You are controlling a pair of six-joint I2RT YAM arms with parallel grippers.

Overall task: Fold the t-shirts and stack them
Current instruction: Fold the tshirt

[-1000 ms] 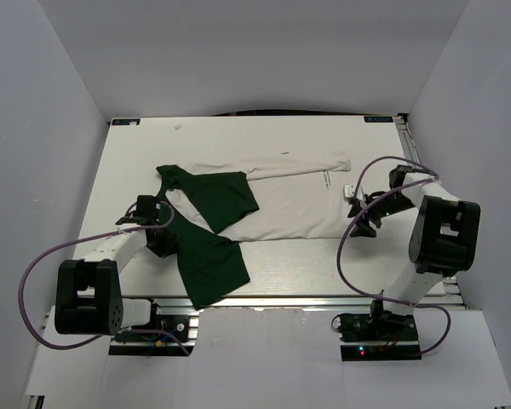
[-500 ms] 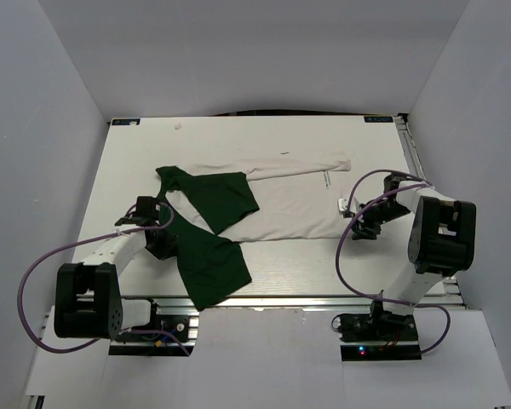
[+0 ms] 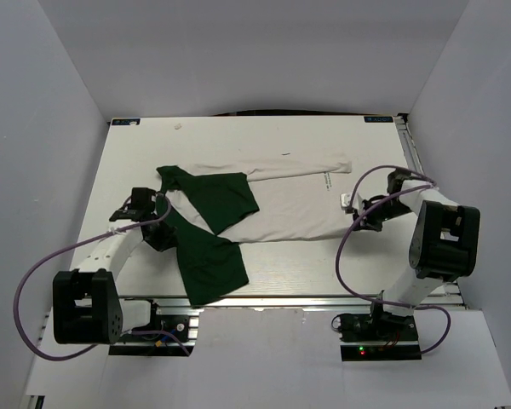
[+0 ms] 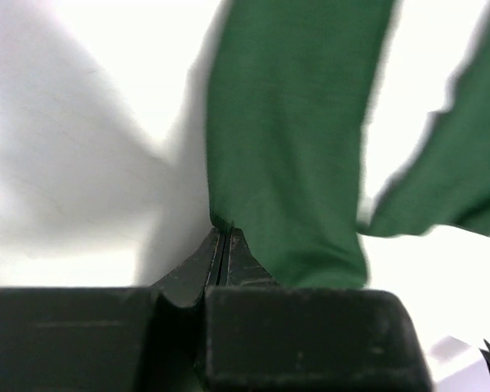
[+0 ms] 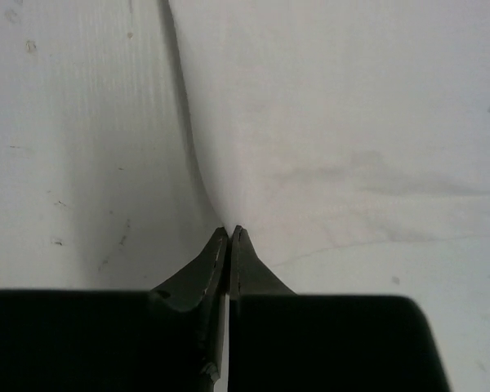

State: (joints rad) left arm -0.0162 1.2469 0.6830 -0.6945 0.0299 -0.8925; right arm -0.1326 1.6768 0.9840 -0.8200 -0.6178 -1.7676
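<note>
A t-shirt lies on the table, its dark green sleeves at the left, one folded over its white body in the middle. My left gripper is shut on the shirt's green left edge. In the left wrist view the green fabric rises from the closed tips of the left gripper. My right gripper is shut on the shirt's white right edge. In the right wrist view the white cloth runs into the closed tips of the right gripper.
The white table has walls on three sides. A metal rail runs along its right edge. Purple cables loop from both arms near the front edge. A small mark sits at the back left.
The right gripper moved in to the shirt's white right edge and closed on it. The left arm shifted slightly back and left, still holding the shirt.
</note>
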